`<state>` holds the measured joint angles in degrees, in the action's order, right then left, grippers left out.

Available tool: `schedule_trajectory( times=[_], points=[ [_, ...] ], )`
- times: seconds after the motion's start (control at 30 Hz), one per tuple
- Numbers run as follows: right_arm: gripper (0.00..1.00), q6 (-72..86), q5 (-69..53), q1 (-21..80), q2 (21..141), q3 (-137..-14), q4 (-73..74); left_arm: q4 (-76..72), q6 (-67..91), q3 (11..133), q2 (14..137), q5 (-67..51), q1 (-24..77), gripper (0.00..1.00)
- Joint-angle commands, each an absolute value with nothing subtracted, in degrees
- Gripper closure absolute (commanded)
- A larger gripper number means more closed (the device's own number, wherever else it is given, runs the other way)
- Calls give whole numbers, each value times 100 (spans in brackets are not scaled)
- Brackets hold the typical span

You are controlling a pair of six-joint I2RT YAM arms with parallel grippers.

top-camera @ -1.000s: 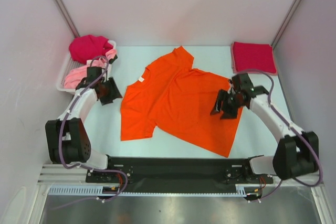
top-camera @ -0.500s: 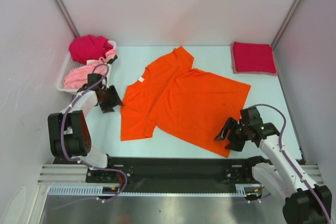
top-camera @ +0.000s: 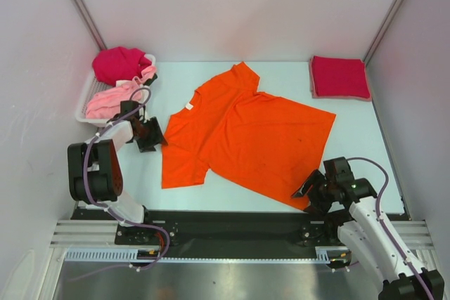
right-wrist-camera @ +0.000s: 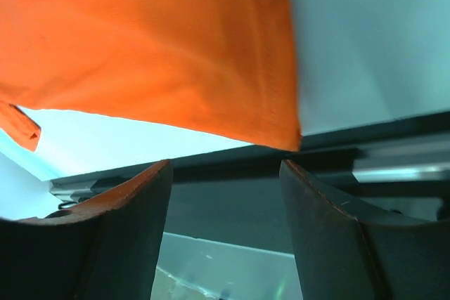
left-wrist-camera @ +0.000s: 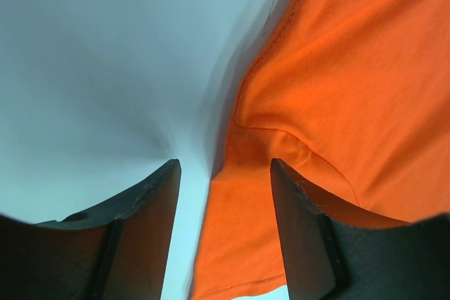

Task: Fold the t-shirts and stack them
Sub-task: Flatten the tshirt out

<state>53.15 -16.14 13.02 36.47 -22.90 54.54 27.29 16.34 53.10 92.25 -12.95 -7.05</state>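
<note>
My left gripper [top-camera: 157, 136] sits low over the pale blue-green tabletop [top-camera: 373, 138] at the left edge of the bright orange cotton t-shirt [top-camera: 246, 138]. Its fingers [left-wrist-camera: 148, 223] are spread apart and grip nothing. In the left wrist view the sleeve seam and the cloth's edge lie just ahead of the gap between them, with bare table to one side and orange fabric to the other. My right gripper [top-camera: 308, 196] is at the near right of the table, by the shirt's lower hem corner. Its fingers [right-wrist-camera: 330, 244] are also parted and empty. The right wrist view shows the stitched hem and its pointed corner just beyond the tips, above the dark rail [top-camera: 232, 224] along the table's near edge. The shirt lies opened out flat and face up in the middle of the table, turned at an angle, its collar towards the far left and its hem towards me on the right. A folded crimson t-shirt [top-camera: 340, 76] rests in the far right corner, well apart from the orange one. At the far left a white wire basket [top-camera: 81, 107] holds a crumpled magenta garment [top-camera: 121, 63] and a pink one [top-camera: 109, 100].
</note>
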Motion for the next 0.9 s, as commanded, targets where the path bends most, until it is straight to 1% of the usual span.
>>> schedule_trajectory(
  times=[0.0,0.27,0.47,0.5,0.63,0.77,0.87],
  points=[
    [32,5642,-1240,1318,3560,-2434,5809,2453,1433,5265,9351,-1564,-694,41],
    [32,6064,-774,1336,3419,-2347,5915,2136,1573,5194,9475,-1890,-677,42],
    [34,6363,-843,1380,3700,-2101,5687,2092,1521,5089,9440,-1741,-686,48],
    [34,6424,-861,1389,3735,-2066,5652,2100,1521,5071,9413,-1697,-686,51],
    [36,6591,-809,1459,3806,-2030,5616,2074,1538,4975,9211,-1679,-686,56],
    [36,6767,-791,1468,3762,-2013,5634,2092,1485,4966,9167,-1591,-686,56],
    [36,6785,-721,1468,3762,-2030,5695,2118,1494,4957,9123,-1626,-677,62]
  ],
)
